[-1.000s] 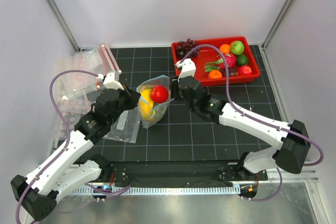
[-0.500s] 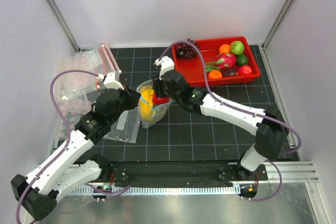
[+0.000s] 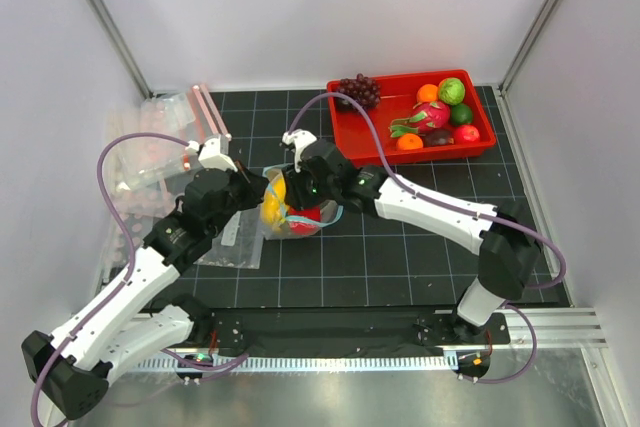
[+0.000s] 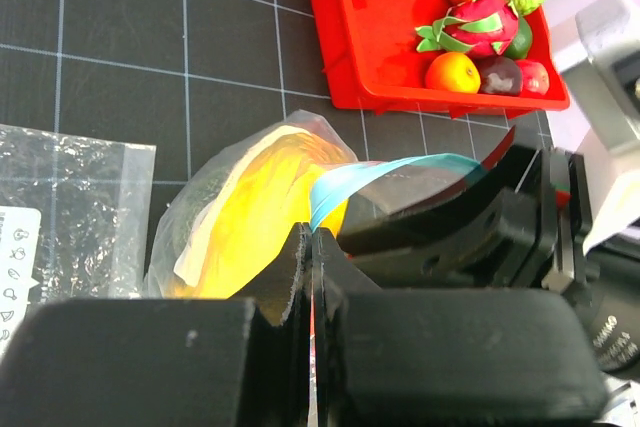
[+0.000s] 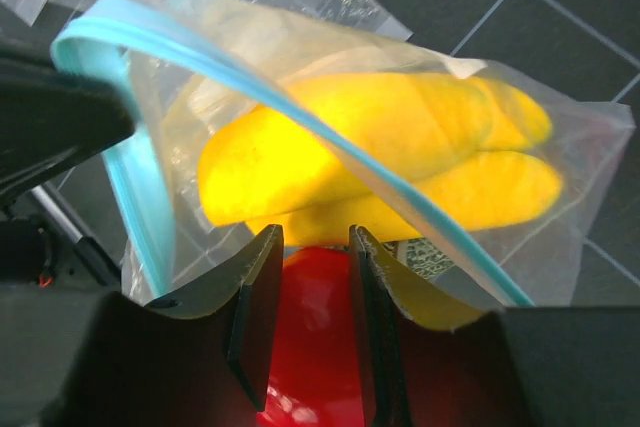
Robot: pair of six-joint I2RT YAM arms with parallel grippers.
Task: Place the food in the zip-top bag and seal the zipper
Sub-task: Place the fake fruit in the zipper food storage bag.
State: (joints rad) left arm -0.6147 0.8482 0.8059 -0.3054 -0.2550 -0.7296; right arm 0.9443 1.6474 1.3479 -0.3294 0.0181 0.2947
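Left fingers (image 4: 310, 292) pinch the zipper (image 4: 390, 175) (bag mouth agape) — right fingers (image 5: 308, 292) reach for the red fruit (image 5: 310, 347).

Overhead view. The left gripper (image 3: 247, 183) pinched the edge of the zip-top bag (image 3: 292, 209), which held the yellow banana (image 3: 272, 203). The right gripper (image 3: 305, 199) reached into the bag's mouth with the small red fruit (image 3: 306, 220) beneath it. A red tray (image 3: 380, 137) of fruit stood behind.

Banana (image 5: 400, 162) lies in the bag (image 5: 560, 157), tray (image 3: 350, 132) behind-right.
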